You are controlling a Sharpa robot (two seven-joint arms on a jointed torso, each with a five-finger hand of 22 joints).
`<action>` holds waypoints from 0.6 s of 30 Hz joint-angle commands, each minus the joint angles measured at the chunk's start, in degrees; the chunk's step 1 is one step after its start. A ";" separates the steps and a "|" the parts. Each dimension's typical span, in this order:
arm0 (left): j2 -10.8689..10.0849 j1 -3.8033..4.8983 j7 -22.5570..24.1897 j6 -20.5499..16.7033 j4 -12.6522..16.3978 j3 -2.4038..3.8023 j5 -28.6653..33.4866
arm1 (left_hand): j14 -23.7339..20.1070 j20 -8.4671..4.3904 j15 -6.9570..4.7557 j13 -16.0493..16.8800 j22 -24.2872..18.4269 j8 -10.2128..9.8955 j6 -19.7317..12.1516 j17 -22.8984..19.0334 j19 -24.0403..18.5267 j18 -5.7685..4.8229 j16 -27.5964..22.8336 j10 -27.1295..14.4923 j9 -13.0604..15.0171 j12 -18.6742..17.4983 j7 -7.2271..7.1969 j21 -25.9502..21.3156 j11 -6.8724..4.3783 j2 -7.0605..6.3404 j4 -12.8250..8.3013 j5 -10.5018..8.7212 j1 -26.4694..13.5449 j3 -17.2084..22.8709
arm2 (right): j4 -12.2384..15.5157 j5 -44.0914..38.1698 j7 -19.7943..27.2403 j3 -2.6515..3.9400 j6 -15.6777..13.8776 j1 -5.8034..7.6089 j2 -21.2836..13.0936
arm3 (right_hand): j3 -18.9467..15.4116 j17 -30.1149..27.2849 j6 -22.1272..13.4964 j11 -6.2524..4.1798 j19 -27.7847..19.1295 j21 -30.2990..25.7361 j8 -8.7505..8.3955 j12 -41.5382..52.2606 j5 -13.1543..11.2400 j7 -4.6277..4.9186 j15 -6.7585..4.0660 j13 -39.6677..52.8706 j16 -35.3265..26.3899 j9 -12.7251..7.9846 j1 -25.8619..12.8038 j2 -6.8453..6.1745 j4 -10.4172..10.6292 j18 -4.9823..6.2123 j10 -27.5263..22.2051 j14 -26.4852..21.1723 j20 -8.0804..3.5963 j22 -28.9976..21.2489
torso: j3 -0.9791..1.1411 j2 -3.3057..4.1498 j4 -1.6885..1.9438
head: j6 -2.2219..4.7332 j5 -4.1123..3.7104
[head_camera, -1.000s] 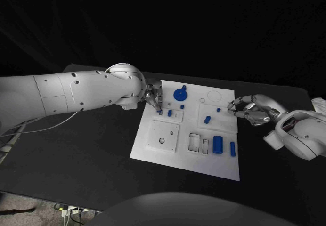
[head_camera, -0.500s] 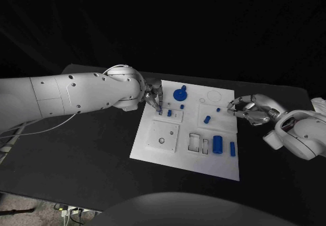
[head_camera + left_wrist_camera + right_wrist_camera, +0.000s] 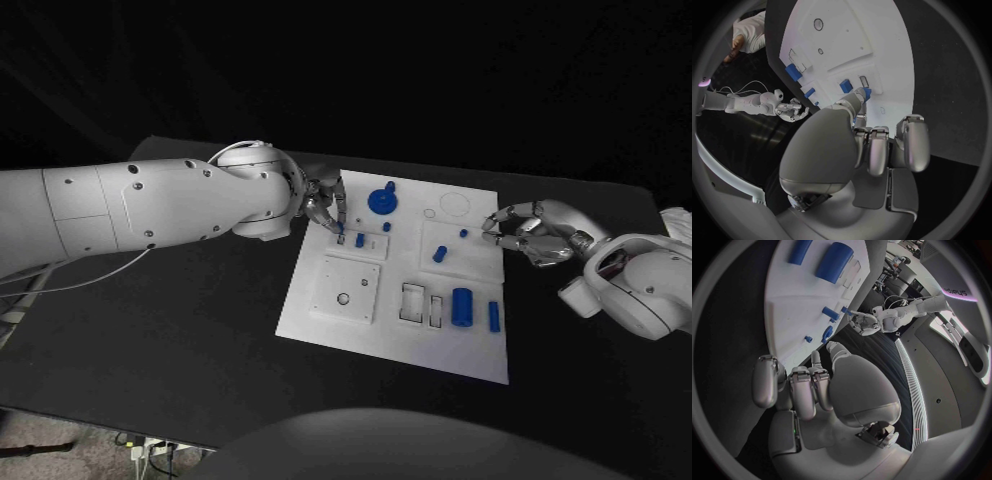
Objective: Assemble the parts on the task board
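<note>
The white task board [image 3: 335, 322] lies mid-table. My left hand [image 3: 323, 209] reaches over its far left part, fingertips down on a small blue peg [image 3: 340, 238] that it pinches just above the board. In the left wrist view that hand [image 3: 870, 145] stretches a finger to the same peg [image 3: 866, 92], with the other fingers curled. My right hand [image 3: 531, 233] hovers at the board's right edge, fingers curled in, with nothing in them; the right wrist view shows this hand [image 3: 801, 385] the same way. A blue round knob [image 3: 382, 201] and a big blue cylinder [image 3: 462, 306] sit on the board.
Several more small blue parts lie on the board, among them a block [image 3: 440, 254] and a long bar [image 3: 493, 316]. A square inset plate [image 3: 348, 287] and rectangular slots [image 3: 414, 303] are on the near half. Black table [image 3: 173, 330] surrounds the board.
My left arm has shifted slightly while its fingertips have risen a little with the peg. The right hand has not moved.
</note>
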 commanded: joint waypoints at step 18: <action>-1.55 -0.75 9.28 -7.19 2.16 -0.39 -11.94 | 6.02 -0.56 -0.64 13.67 12.41 2.72 -0.40 15.09 1.08 0.21 0.14 4.73 1.75 0.33 -1.15 1.86 -0.43 -0.94 0.73 6.53 -0.56 -1.12 | 0.18 0.07 0.76 -0.01 0.99 -0.08 -0.07 | 0.44 15.09 0.08 -0.03 -0.74 -0.75 0.02 -0.22 0.25 -0.03 0.30 14.95 0.20 -0.03 0.66 -0.08 -0.01 1.28 6.26 5.98 -0.10 9.86 | -0.09 0.06 -0.04 | 0.01 -0.01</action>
